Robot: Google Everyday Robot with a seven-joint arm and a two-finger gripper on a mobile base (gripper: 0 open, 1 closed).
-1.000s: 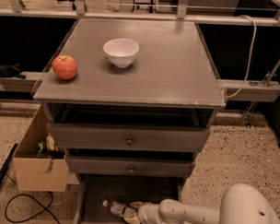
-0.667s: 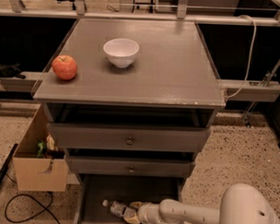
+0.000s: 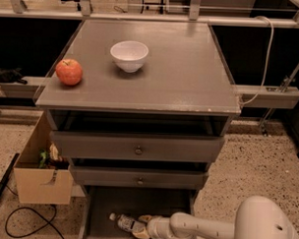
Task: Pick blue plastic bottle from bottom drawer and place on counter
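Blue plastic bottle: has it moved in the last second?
No. The blue plastic bottle lies where it did on the bottom drawer floor, end effector at its base.

Nothing moved: gripper (image 3: 141,229) stays at the blue plastic bottle (image 3: 124,222) in the bottom drawer (image 3: 151,202).

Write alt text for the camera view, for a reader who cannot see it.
The robot's gripper reaches into the open bottom drawer, at a blue plastic bottle lying on its side. On the counter above sit a white bowl and a red apple.
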